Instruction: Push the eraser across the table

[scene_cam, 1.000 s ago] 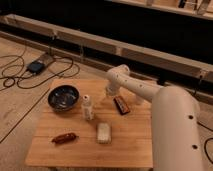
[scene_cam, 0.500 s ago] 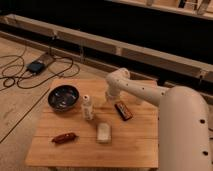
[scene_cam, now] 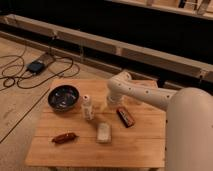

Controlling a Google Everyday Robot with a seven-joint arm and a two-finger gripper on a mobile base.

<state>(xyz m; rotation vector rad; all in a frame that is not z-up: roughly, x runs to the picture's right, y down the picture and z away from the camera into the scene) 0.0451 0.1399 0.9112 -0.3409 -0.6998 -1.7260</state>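
A dim room with a dark wall (scene_cam: 100,20) behind and a pale ledge (scene_cam: 150,52) running across it; the floor (scene_cam: 15,120) is light, with black cables (scene_cam: 20,75) looping toward a small dark box (scene_cam: 36,66) at the left.

The table (scene_cam: 135,150) is a square of light-wood slats in the middle. The white arm (scene_cam: 150,95) comes in from the lower right — its bulky body fills that corner — and bends down to the gripper (scene_cam: 114,101), low over the table's middle near the back. Whether the fingers are wide or narrow, I cannot tell.

On the table: a dark bowl (scene_cam: 63,97) at back left, a small white bottle (scene_cam: 88,107) upright beside it, a pale block (scene_cam: 104,132) nearer the front, and a red-brown sausage (scene_cam: 65,137) at front left. The eraser (scene_cam: 125,117) lies flat and slanted just right of and in front of the gripper, with the bottle to its left.
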